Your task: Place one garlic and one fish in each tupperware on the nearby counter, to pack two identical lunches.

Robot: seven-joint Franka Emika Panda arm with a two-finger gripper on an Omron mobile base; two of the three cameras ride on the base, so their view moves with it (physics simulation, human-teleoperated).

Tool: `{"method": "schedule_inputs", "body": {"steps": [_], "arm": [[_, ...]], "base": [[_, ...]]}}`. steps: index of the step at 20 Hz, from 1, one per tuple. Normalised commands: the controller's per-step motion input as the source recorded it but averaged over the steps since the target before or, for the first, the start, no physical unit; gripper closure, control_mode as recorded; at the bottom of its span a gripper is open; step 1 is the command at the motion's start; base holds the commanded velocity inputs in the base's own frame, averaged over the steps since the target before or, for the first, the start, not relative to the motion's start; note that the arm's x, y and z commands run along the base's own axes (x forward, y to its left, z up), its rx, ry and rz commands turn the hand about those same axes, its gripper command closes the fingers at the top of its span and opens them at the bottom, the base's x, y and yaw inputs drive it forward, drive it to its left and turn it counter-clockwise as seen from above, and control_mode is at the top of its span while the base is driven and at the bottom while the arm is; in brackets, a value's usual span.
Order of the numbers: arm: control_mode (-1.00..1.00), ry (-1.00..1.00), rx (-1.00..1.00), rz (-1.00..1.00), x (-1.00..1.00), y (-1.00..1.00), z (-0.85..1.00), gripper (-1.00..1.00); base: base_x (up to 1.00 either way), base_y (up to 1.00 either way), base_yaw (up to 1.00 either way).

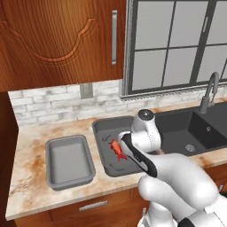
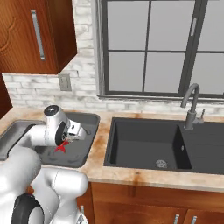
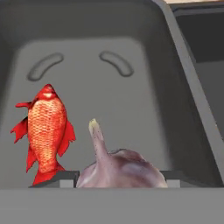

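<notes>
The arm is down over the darker tray (image 1: pixel 105 128), the one lying just left of the black sink (image 1: pixel 195 128) on the counter (image 1: pixel 31 155). In the hand view a garlic bulb (image 3: pixel 120 168) sits right between the finger tips, its pointed stem sticking up toward the tray floor. The gripper (image 3: pixel 117 179) is pinching that garlic, jaws part-way apart around it, above the tray floor at its near end.

Beside the bulb, to its left in the hand view, lies the red fish (image 3: pixel 44 131), flat on the tray bottom, close to the garlic but not touching it. The left base view shows it too, a red shape (image 1: pixel 117 149) just left of the hand.

Edges: the dark tray's raised wall runs close along the right of the hand view, with the sink's rim just beyond it. Past the fish and the bulb the floor is bare, with open grey floor up to two curved moulded marks near the far wall.

The lighter tray (image 1: pixel 70 160) sits on the counter to the left, apart from the dark one, a strip of beige stone between them. Its inside is bare. Behind both trays a band of counter runs to the brick backsplash; in front, little stone is left before the edge.

The count: two trays, one red fish, one garlic, one sink with a grey tap (image 2: pixel 191 109).
</notes>
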Motion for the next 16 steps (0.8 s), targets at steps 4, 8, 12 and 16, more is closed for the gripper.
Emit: {"method": "schedule_inputs", "body": {"steps": [4,8,12,16], "arm": [[-1.00,0.07,0.00,0.00,0.19,0.00,-0.37,1.00],[-1.00,0.05,0.00,0.00,0.21,0.00,-0.33,1.00],[-1.00,0.00,0.00,0.00,0.09,0.00,-0.22,1.00],[-1.00,0.00,0.00,0.00,0.22,0.00,-0.15,1.00]], "base": [[0.00,0.00,0.00],[0.00,0.00,0.00],[0.00,0.00,0.00],[0.00,0.00,0.00]]}}
